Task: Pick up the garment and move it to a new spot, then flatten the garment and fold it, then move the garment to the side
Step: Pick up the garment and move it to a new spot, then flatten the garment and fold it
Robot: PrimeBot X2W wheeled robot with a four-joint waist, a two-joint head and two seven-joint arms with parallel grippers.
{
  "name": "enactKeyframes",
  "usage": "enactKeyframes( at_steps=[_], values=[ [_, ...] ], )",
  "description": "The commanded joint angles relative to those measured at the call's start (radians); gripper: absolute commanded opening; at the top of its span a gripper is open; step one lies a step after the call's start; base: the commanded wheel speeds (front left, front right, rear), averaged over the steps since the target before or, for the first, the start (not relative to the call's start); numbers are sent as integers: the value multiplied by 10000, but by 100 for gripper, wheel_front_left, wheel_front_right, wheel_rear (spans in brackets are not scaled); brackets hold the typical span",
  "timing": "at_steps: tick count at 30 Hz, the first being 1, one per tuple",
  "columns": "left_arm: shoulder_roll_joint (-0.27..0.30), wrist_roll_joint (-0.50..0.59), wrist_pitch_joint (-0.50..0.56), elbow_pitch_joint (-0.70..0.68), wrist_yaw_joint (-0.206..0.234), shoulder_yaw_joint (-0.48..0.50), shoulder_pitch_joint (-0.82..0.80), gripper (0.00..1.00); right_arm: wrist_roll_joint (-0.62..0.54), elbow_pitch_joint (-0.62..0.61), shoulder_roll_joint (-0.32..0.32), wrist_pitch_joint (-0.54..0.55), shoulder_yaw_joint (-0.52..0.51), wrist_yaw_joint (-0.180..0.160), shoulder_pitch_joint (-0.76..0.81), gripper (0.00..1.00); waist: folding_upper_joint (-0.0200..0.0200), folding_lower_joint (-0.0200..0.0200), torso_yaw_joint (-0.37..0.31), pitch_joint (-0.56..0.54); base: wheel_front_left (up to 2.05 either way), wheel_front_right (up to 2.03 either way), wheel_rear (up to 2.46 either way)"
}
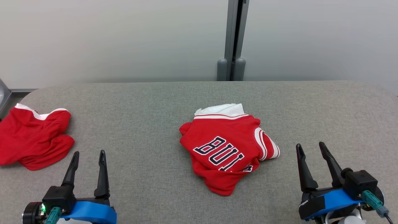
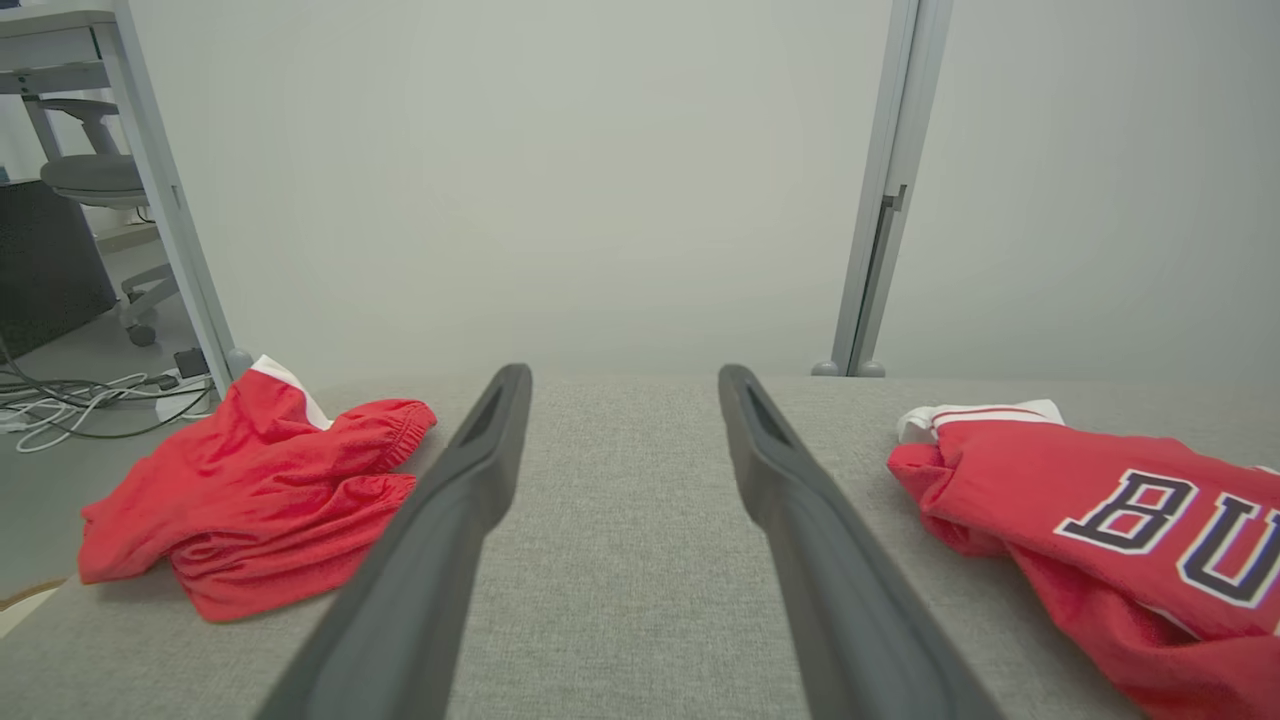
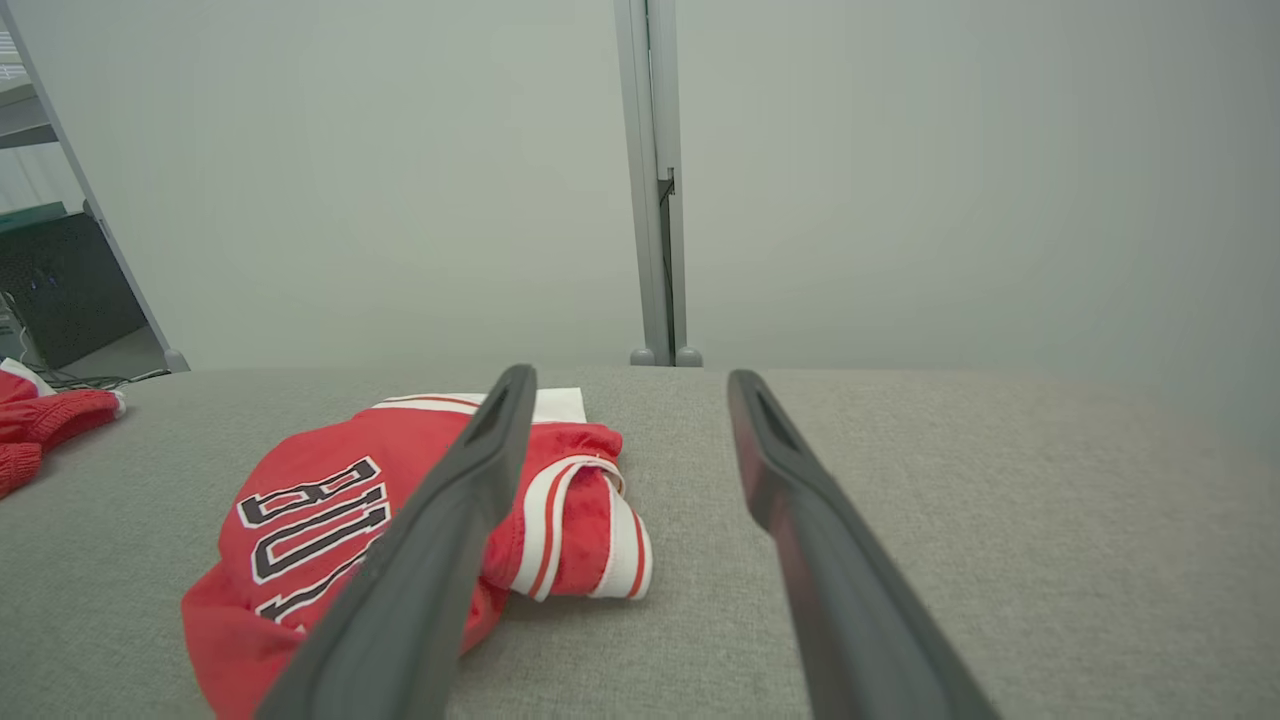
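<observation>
Obs., left to right. Red shorts [image 1: 34,137] lie bunched ahead of the left gripper [image 1: 89,152] and off to its outer side, near the edge of the grey surface [image 1: 155,102]. Left gripper: fingers apart, nothing between them, hovering well above bare cloth.

The red jersey [image 1: 224,149] sits crumpled between the two grippers, ahead of both and nearer the right one. It is lettering-up, with a white layer poking out at its far edge and a white-striped armhole on the side facing the right gripper.

Right gripper [image 1: 310,144]: fingers apart, empty, well above and short of the jersey's striped edge, off to its right.

Judgement: the jersey is the piece in hand, and the first step, the pickup, is not yet begun.

Notes for doing it well:
- Bring each gripper in from its own side and go for edges that stand proud of the heap. The striped armhole suits the right gripper; the bulging shoulder fold suits the left.
- Pinch through fabric only, not down into the surface covering.
- Lift high enough that the trailing hem clears before travelling, otherwise it drags and bunches further.
- Keep well away from the shorts.
</observation>
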Motion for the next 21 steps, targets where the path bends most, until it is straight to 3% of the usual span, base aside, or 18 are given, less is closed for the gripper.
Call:
enactKeyframes(
  at_steps=[1,21],
  values=[
    [-22,74,-30,25,-34,41,50,100,-73,39,-19,-38,11,1,100,100,0,0,3,-1,0,0,0],
    [-153,555,-30,-35,-200,450,-67,100,-39,332,-21,-38,56,1,-40,100,0,0,10,60,0,0,0]
  ],
)
